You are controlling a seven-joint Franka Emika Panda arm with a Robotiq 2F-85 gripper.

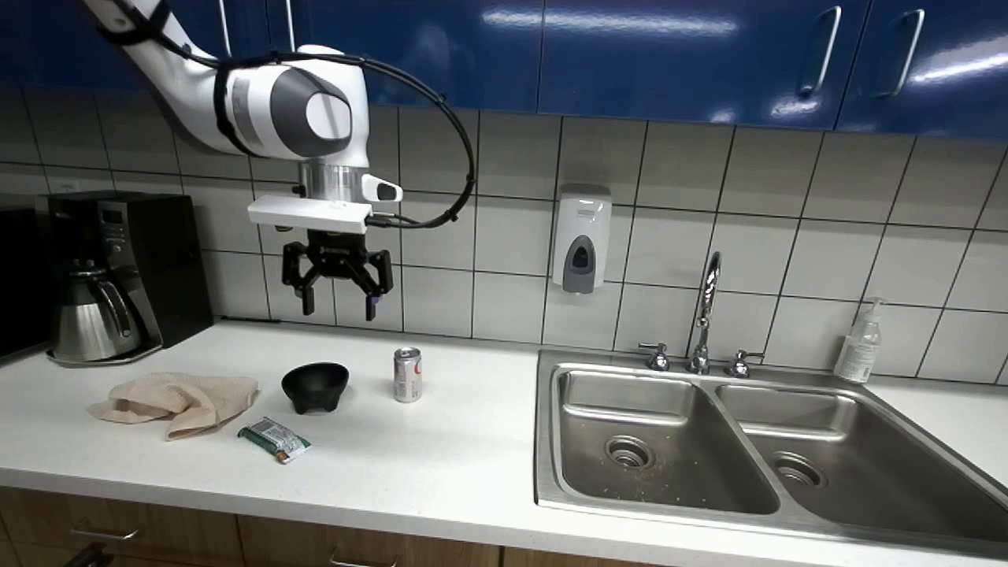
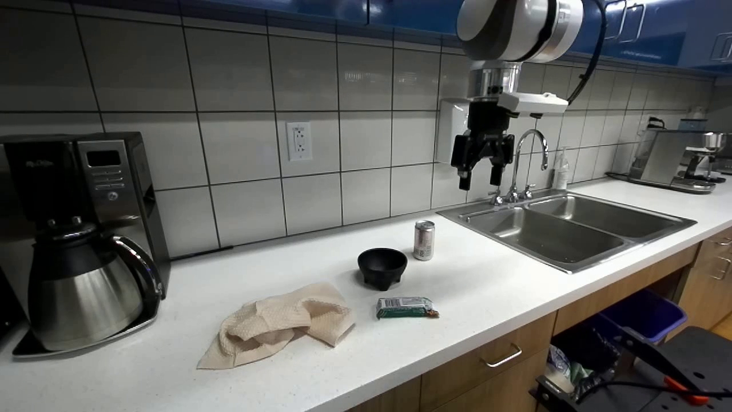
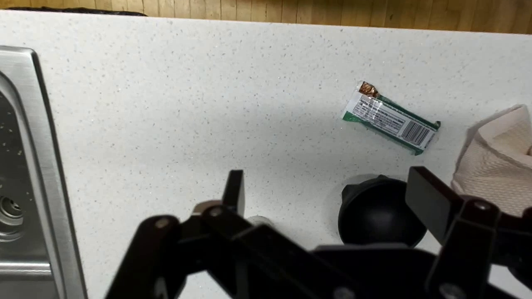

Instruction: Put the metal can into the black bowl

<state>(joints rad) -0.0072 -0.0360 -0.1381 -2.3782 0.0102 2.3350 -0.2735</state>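
In an exterior view, the empty pincer [image 1: 339, 305] hangs spread; the metal can [image 1: 408, 376], upright on the counter [image 1: 472, 457], could topple if struck off-centre. In an exterior view, a sideways approach might bump the nearby black bowl [image 2: 382, 269]. In the wrist view, the can seems mostly hidden, inviting misalignment.

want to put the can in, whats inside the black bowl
Nothing shows in the black bowl but its dark inner surface; in the wrist view, the gripper hides part of that inside.
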